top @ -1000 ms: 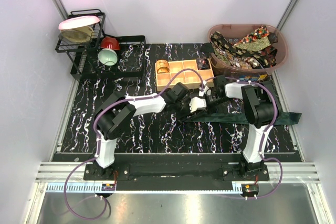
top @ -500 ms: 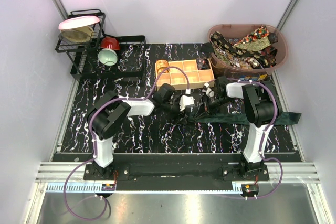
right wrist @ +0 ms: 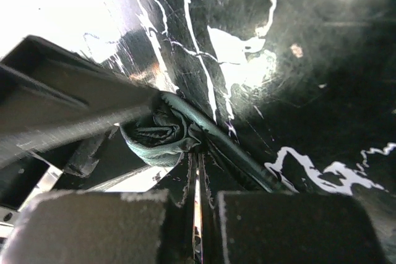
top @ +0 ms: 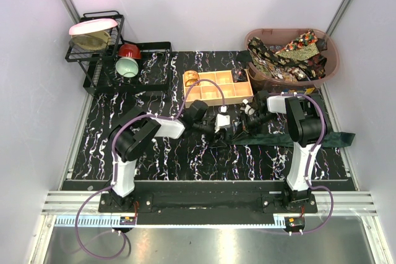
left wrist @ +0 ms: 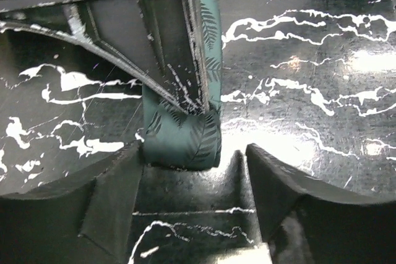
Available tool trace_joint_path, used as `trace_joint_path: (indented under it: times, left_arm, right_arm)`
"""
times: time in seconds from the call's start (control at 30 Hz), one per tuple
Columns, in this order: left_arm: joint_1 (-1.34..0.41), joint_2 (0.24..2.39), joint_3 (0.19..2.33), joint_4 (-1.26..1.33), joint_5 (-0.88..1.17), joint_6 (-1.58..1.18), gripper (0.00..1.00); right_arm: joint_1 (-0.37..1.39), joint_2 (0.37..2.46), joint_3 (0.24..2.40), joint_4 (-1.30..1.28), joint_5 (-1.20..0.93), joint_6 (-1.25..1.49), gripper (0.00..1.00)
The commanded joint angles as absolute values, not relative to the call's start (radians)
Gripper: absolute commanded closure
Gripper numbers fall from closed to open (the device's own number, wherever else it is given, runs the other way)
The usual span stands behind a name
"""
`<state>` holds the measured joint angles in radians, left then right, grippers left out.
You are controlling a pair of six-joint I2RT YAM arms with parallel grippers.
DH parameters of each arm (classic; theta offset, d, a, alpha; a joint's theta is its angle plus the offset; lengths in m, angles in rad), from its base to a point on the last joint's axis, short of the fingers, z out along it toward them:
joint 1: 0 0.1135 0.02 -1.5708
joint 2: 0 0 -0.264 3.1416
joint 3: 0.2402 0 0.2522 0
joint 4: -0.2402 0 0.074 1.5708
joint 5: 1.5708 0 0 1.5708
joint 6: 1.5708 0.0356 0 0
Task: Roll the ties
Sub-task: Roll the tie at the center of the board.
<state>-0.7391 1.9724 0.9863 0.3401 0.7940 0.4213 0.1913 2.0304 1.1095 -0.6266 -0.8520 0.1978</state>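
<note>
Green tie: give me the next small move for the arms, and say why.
Probably close the left gripper on the rolled end of the green tie. Its jaws stand open with the roll between the fingertips, while the right gripper is shut on that same roll. Most of the tie lies flat on the table. A second hold would let the right gripper regrip and wind more.

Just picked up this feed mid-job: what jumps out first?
A dark green tie lies across the middle-right of the table, its end partly rolled where the left tool, open, and the right tool, shut, meet. At the far right corner, a pink basket is heaped with patterned ties.
</note>
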Motion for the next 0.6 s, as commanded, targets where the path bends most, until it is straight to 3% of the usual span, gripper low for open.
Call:
trace_joint_path:
  times: [0.0,0.17,0.27,0.3,0.37,0.4,0.57]
  left_arm:
    - [-0.762,1.996,1.032,0.399,0.802,0.423,0.44]
    - [-0.793,2.005,1.083,0.221,0.732,0.495,0.67]
    - [-0.793,2.003,1.094,0.119,0.683,0.538,0.81]
    - [-0.789,2.002,1.088,0.104,0.674,0.543,0.86]
    - [-0.782,2.003,1.089,0.056,0.658,0.548,0.88]
    - [-0.773,2.003,1.088,0.043,0.654,0.548,0.89]
    - [-0.773,2.009,1.089,-0.021,0.632,0.571,0.91]
  right_arm:
    - [0.192,2.091,1.114,-0.615,-0.692,0.147,1.00]
    - [0.190,2.048,1.126,-0.617,-0.752,0.127,1.00]
    - [0.184,1.976,1.137,-0.649,-0.767,0.068,0.88]
    - [0.175,1.955,1.138,-0.672,-0.761,0.025,0.78]
    - [0.164,1.899,1.144,-0.710,-0.758,-0.035,0.68]
    - [0.150,1.882,1.155,-0.736,-0.758,-0.076,0.57]
    - [0.149,1.845,1.202,-0.787,-0.721,-0.163,0.41]
